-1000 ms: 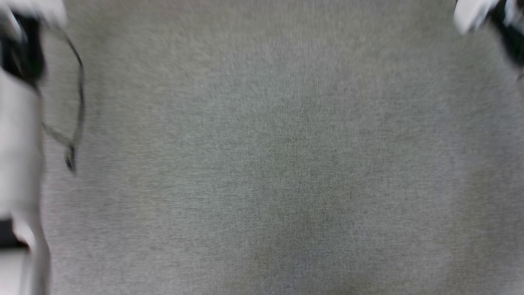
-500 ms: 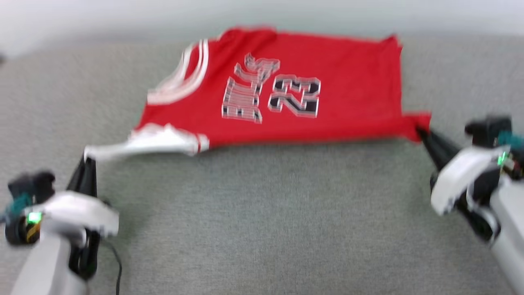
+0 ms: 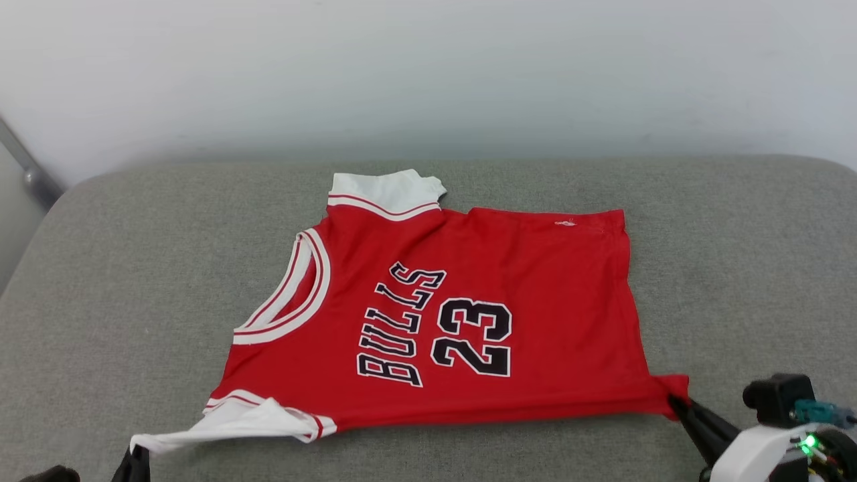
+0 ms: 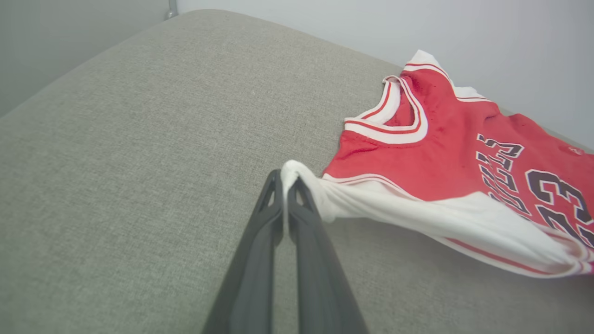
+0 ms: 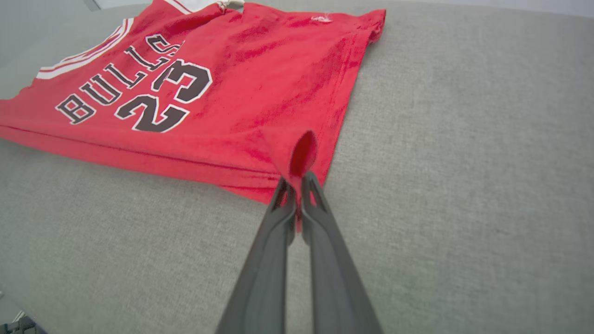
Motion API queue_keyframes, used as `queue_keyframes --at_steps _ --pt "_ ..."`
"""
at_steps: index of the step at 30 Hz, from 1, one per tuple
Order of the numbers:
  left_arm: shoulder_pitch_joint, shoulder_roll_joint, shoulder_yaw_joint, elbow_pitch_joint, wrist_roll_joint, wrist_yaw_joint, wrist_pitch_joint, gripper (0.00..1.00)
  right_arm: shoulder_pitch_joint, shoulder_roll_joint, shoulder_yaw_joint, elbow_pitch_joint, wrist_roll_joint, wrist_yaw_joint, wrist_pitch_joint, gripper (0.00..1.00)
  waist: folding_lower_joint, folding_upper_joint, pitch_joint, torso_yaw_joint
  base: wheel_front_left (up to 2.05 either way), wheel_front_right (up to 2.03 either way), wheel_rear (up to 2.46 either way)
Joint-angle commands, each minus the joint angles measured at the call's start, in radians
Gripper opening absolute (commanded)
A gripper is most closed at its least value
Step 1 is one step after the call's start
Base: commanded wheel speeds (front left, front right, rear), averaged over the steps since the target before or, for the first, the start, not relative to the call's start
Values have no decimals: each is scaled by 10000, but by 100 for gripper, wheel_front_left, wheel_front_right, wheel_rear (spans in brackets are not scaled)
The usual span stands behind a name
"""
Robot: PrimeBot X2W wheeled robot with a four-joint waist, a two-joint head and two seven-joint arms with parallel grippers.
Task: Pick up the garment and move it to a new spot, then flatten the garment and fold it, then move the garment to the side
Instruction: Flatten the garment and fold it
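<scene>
The garment point(image 3: 469, 314) is a red jersey with white sleeves and black "BULLS 23" lettering, lying spread face up on the grey cushion point(image 3: 134, 268). My left gripper point(image 3: 137, 455) is shut on the tip of the near white sleeve, seen close in the left wrist view, where the gripper point(image 4: 284, 178) pinches the sleeve point(image 4: 417, 218). My right gripper point(image 3: 673, 402) is shut on the near hem corner; in the right wrist view the gripper point(image 5: 297, 183) holds a small red fold of the garment point(image 5: 222, 88). The far sleeve point(image 3: 385, 191) lies flat.
The cushion's back edge meets a pale wall point(image 3: 428, 80). A grey metal bar point(image 3: 27, 167) runs down at the far left. Bare cushion stretches left of the jersey and to its right point(image 3: 736, 268).
The head camera has tilted up from bare cushion to the whole jersey, so the picture has shifted. Both grippers have stayed shut on the sleeve and the hem corner.
</scene>
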Motion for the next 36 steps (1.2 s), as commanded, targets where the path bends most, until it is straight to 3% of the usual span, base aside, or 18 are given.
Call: queue_keyframes --at_steps 1,8,14,20,32,33,35,36 --pt "325 31 124 -286 -84 178 138 0 452 48 -292 -245 -67 -24 225 0 4 0 -111 52 0 0 0" --pt "847 81 57 -1718 -166 501 735 0 1880 639 -1452 -1772 -455 -23 1605 0 4 0 44 106 0 0 0" --pt "-692 292 -661 -1873 136 135 1241 0 1145 909 -1677 -2212 -786 -20 2467 0 4 0 633 55 0 0 0" --pt "-2587 273 -1064 -912 230 -266 1299 0 -247 793 -1362 -1788 -932 -18 2712 0 4 0 1405 -133 0 0 0" --pt "-5171 -118 -1525 1938 48 -1108 977 0 -2205 746 -536 22 -691 -18 2115 0 4 0 2730 -245 0 0 0" --pt "-5288 -150 -1580 2210 10 -1224 1038 0 -2319 755 -442 212 -693 -18 2042 7 4 0 2798 -257 0 0 0" --pt "-5486 -218 -1688 2708 -72 -1396 1117 0 -2485 763 -230 631 -692 -20 1911 44 4 0 2883 -272 0 0 0" --pt "-5590 -240 -1738 2958 -121 -1482 1147 0 -2555 793 -134 828 -644 -21 1816 75 4 0 2907 -275 0 0 0"
